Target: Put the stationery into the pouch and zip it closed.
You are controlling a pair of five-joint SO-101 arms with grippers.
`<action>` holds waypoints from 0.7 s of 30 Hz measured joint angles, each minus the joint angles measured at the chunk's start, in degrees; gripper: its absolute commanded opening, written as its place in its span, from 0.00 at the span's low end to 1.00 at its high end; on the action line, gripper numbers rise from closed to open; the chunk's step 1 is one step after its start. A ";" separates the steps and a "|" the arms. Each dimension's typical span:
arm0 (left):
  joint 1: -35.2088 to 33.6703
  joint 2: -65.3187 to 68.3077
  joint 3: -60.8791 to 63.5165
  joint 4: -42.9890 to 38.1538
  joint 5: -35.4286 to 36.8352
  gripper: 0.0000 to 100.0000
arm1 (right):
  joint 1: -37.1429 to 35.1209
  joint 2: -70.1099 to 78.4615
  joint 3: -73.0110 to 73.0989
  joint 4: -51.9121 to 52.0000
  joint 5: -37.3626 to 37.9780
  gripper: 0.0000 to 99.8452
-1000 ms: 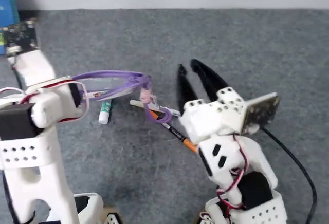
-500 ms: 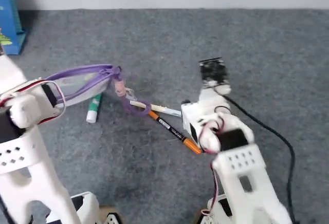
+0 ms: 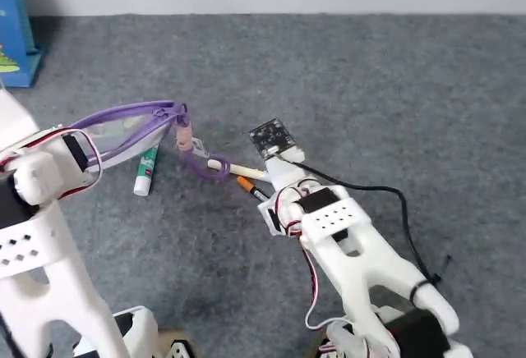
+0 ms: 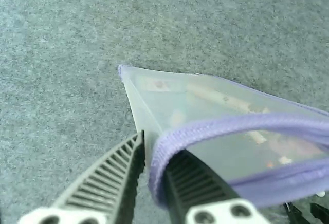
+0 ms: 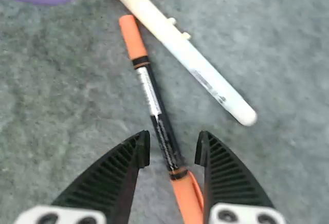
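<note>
The orange and black pen (image 5: 152, 98) lies flat on the grey, felt-like mat (image 3: 394, 87). In the high view its long axis slants from an orange cap beside the white pen (image 3: 240, 170) back under the right arm. The right gripper (image 5: 172, 146) hangs over the barrel with its ribbed black fingers (image 5: 128, 167) spread, one on each side of the slim shaft and holding nothing (a thin gap shows on both sides). The white pen, a smooth round stick, lies just beside the orange cap at an angle to it, with one end near the purple loop (image 3: 197, 166) of the pouch (image 4: 216, 116).

The left gripper (image 4: 154, 151) is clamped on a corner of that pouch, which is soft clear plastic edged with a purple zip. The pouch is held up off the mat, its length running from the gripper toward the pens. A green and white tube (image 3: 145, 169) lies partly beneath it.
</note>
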 measured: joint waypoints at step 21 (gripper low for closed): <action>0.00 0.00 2.11 0.00 0.00 0.01 | 7.38 18.90 -13.36 7.38 3.34 0.01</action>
